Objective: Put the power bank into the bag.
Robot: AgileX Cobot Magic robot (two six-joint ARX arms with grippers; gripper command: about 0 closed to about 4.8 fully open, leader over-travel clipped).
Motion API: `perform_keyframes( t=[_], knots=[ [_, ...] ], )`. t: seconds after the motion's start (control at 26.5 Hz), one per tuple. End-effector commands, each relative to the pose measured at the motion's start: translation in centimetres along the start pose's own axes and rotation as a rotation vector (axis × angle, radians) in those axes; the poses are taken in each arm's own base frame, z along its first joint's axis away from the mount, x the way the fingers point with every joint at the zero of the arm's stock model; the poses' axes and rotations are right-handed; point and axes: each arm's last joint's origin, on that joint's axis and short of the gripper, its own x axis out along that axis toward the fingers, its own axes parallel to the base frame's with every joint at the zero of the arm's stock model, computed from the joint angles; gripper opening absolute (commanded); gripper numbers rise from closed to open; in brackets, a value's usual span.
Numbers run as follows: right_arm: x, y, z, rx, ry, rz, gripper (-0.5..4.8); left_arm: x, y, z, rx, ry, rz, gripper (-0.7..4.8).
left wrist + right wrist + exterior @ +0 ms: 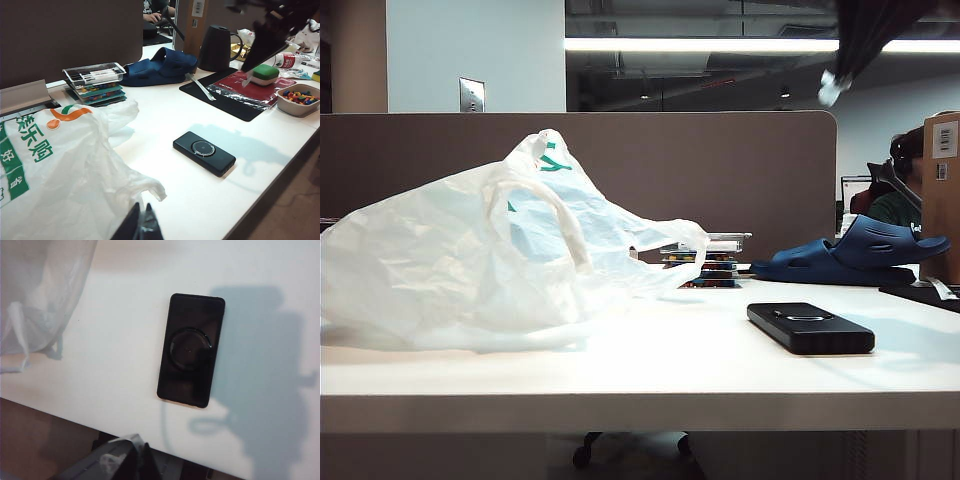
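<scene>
The power bank point(810, 327), a flat black slab with a ring mark, lies flat on the white table point(650, 370), right of the middle. In the right wrist view the power bank point(191, 350) lies below and ahead of my right gripper point(139, 452); nothing sits between its shut fingers. That right gripper point(832, 90) hangs high above the table, well above the power bank. The bag point(490, 250), crinkled white plastic with green print, lies slumped on the left. My left gripper point(142, 222) is shut and empty, hovering at the bag's point(65, 170) near edge. It is hidden in the exterior view.
A blue clog point(860, 255) lies behind the power bank. A stack of trays with markers point(95, 82) stands by the grey partition point(720, 170). A black mat point(225, 97), a red sheet, a bowl of coloured pieces point(298, 98) and a black cylinder point(215, 47) crowd the right.
</scene>
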Motion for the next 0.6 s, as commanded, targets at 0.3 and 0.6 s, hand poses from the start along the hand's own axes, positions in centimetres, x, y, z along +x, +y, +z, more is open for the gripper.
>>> perform_keyframes(
  t=[0.3, 0.6],
  knots=[
    [4.7, -0.2, 1.8, 0.024, 0.064, -0.058, 1.66, 0.0, 0.0, 0.2, 0.010, -0.007, -0.007, -0.06],
    [6.1, 0.2, 2.4, 0.040, 0.027, -0.137, 4.68, 0.0, 0.0, 0.2, 0.010, -0.008, -0.007, -0.06]
  ],
)
